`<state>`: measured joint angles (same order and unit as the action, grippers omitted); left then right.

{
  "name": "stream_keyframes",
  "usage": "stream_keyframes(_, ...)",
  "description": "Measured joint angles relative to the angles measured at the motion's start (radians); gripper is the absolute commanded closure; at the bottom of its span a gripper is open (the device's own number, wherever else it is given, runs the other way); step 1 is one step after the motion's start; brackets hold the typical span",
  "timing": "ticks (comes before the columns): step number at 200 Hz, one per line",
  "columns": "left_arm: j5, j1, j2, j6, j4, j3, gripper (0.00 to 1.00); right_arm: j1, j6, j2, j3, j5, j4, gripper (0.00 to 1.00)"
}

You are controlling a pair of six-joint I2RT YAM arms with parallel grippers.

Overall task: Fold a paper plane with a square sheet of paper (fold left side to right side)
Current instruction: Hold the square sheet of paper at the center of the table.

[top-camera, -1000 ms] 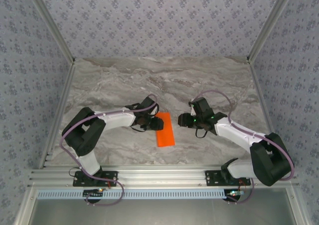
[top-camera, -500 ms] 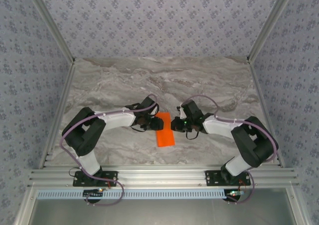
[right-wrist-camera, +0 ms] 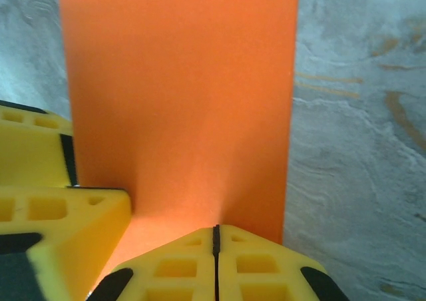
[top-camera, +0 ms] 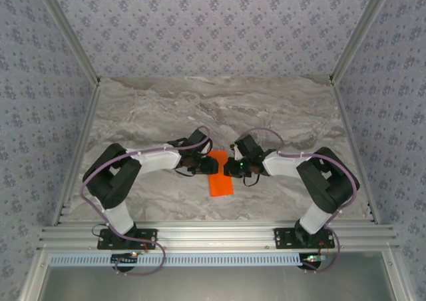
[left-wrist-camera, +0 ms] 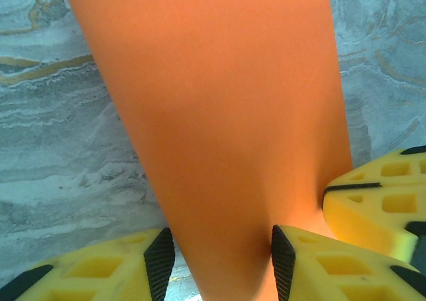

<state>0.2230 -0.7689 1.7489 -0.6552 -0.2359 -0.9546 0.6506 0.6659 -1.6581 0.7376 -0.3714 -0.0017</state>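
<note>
Light's soft and even from above, with no real glare on the marble table point(top-camera: 166, 108), and the arms point(top-camera: 156, 158) only drop faint shadows under themselves. The overhead shot is sharp enough. The wrist shots are way too close: the sheet of paper point(left-wrist-camera: 219, 101) goes mushy and out of focus, darkening to a shaded patch by the left gripper point(left-wrist-camera: 221, 264). The marble veins beside it look a bit crisper.

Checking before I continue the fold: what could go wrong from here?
1. The right gripper is shut with its tips on the sheet of paper; a sideways drag could skew the fold.
2. The left gripper has its jaws apart with the paper between them; closing might buckle it.
3. The two grippers sit close together, so fingers could collide.
</note>
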Motion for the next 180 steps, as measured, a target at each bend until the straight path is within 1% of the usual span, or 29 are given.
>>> stream_keyframes(35, 0.0, 0.0, 0.0, 0.0, 0.0, 0.0, 0.52, 0.0, -0.001, -0.018, 0.03, 0.008, -0.037, 0.95)
stream_keyframes(71, -0.018, -0.01, -0.022, 0.005, -0.018, 0.0, 0.45, 0.0, -0.001, -0.028, 0.04, 0.007, -0.048, 0.97)
stream_keyframes(94, -0.051, -0.005, -0.078, 0.018, -0.066, 0.0, 0.41, 0.0, -0.001, -0.031, 0.043, 0.007, -0.051, 0.98)
stream_keyframes(113, -0.072, 0.002, -0.146, 0.023, -0.091, 0.0, 0.4, 0.0, -0.001, -0.034, 0.047, 0.007, -0.051, 0.98)
stream_keyframes(127, -0.078, 0.005, -0.196, 0.024, -0.095, 0.0, 0.43, 0.0, -0.002, -0.034, 0.049, 0.007, -0.055, 0.98)
stream_keyframes(143, -0.061, 0.005, -0.229, 0.028, -0.081, 0.0, 0.49, 0.001, -0.004, -0.034, 0.052, 0.008, -0.06, 0.98)
stream_keyframes(166, 0.001, 0.005, -0.225, 0.007, -0.015, 0.01, 0.59, 0.002, -0.004, -0.034, 0.053, 0.009, -0.062, 0.98)
stream_keyframes(180, 0.036, 0.005, -0.203, -0.004, 0.019, 0.018, 0.62, 0.002, -0.004, -0.034, 0.053, 0.01, -0.062, 0.98)
